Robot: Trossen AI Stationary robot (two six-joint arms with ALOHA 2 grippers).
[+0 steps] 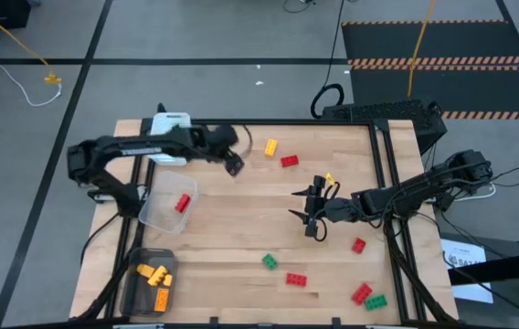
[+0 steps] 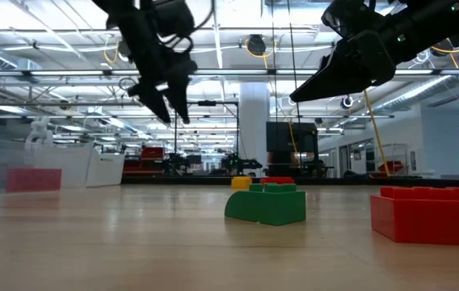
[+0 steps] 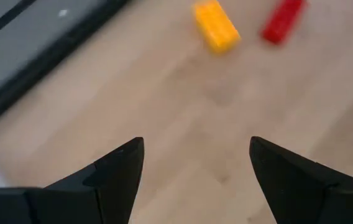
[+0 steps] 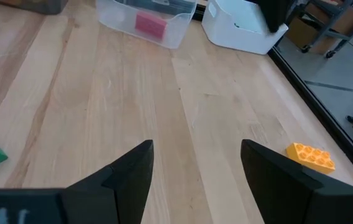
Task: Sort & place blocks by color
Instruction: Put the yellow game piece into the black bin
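1. At the near left of the bench point(image 1: 241, 228) you have the dark tray point(image 1: 141, 294) with the orange blocks point(image 1: 154, 275) in it, so that colour is partly sorted.
2. Just beyond it, the clear tray point(image 1: 154, 212) holds one red block point(image 1: 183, 203); the white tray point(image 1: 170, 122) at the far left holds a green one.
3. Your left tool point(image 1: 233, 165) hangs empty, fingers apart, near a yellow block point(image 1: 270, 146) and a red one point(image 1: 289, 161) at the far middle.
4. Your right tool point(image 1: 308, 212) hovers mid-bench, also spread and empty, with a small yellow tag on its cable.
5. Loose blocks remain: a green point(image 1: 269, 261) and red point(image 1: 296, 280) near the middle, plus two reds point(image 1: 359, 244) point(image 1: 361, 293) and a green point(image 1: 376, 302) at the near right. Most of the job looks undone.
6. Nothing blocks either arm's path.
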